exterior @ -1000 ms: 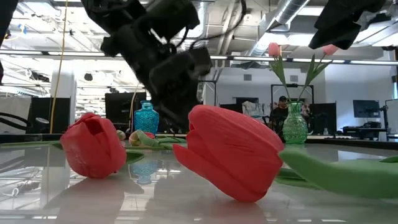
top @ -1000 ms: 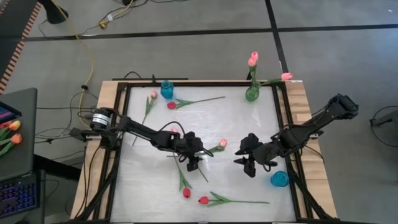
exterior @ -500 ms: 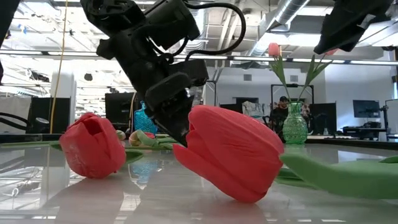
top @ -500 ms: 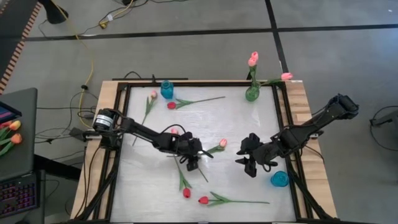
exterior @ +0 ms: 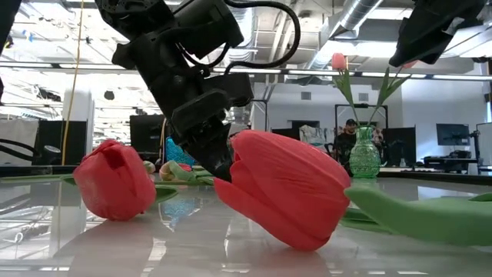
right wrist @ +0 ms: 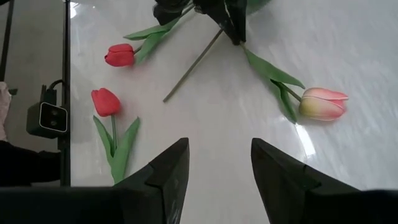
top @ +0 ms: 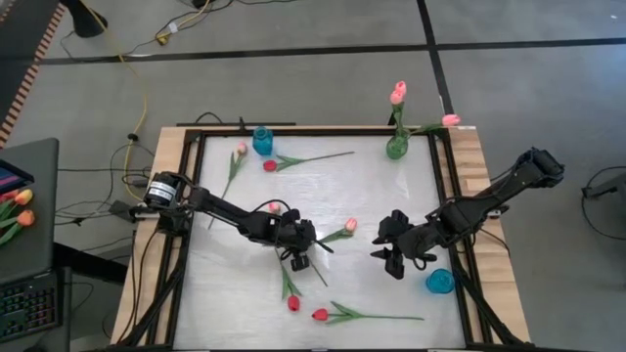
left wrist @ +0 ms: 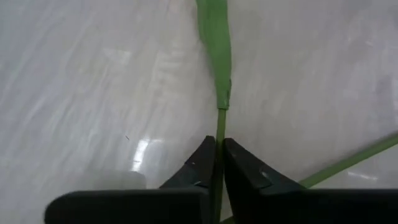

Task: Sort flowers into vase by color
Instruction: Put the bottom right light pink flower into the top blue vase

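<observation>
Flowers lie scattered over the table (top: 391, 205): the one I hold is a pink tulip (top: 349, 225) near the middle, its stem (left wrist: 219, 134) running back under my left gripper (top: 299, 258). My left arm reaches low across the table from the left edge, wrist bent down, and its two fingers (left wrist: 200, 167) are pressed together with that thin green stem pinched between them, just below a narrow leaf (left wrist: 216, 46). My right gripper (top: 392, 256) hangs over the right half of the table, well apart from the left one, fingers (right wrist: 168, 177) parted and holding nothing; its arm comes in from the right edge. Two red tulips (top: 292, 303) lie near the front edge, one just below my left gripper, the other (top: 320, 315) beside it with its stem stretching right. Two more flowers lie at the far left, near a blue vase (top: 262, 140). A green vase (top: 396, 147) at the far right holds pink tulips (top: 397, 94). Another blue vase (top: 439, 282) stands near my right gripper.
</observation>
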Action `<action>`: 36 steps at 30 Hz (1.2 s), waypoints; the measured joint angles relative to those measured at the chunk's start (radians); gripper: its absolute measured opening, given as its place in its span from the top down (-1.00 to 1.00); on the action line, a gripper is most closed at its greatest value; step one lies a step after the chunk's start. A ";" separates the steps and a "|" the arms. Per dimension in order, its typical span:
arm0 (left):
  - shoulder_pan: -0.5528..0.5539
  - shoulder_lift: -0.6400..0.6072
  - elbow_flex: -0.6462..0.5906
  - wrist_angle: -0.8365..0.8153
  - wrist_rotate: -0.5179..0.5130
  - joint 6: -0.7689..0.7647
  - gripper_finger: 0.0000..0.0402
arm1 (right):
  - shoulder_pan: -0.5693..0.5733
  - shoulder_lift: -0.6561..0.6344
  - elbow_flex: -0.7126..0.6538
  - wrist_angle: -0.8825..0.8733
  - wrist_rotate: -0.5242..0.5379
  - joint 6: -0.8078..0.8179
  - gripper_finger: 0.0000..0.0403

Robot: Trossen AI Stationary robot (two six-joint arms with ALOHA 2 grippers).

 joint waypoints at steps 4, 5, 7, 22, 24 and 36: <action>0.003 -0.030 0.020 0.003 0.006 -0.003 0.98 | 0.000 0.000 0.000 0.000 0.000 0.000 0.02; 0.006 -0.045 0.034 0.010 -0.004 0.000 0.99 | 0.000 0.000 0.000 0.000 0.000 0.000 0.02; 0.014 -0.078 0.065 0.026 -0.021 0.011 0.99 | 0.000 0.000 0.000 0.000 0.000 0.000 0.02; 0.059 -0.253 0.145 0.048 -0.047 0.043 1.00 | 0.000 0.000 0.000 0.003 0.000 0.000 0.02; 0.058 -0.269 0.145 0.090 -0.022 0.031 1.00 | 0.000 0.000 0.000 0.003 0.000 0.000 0.02; 0.059 -0.384 0.145 0.447 0.002 0.050 1.00 | 0.000 0.000 0.000 0.003 0.001 0.000 0.02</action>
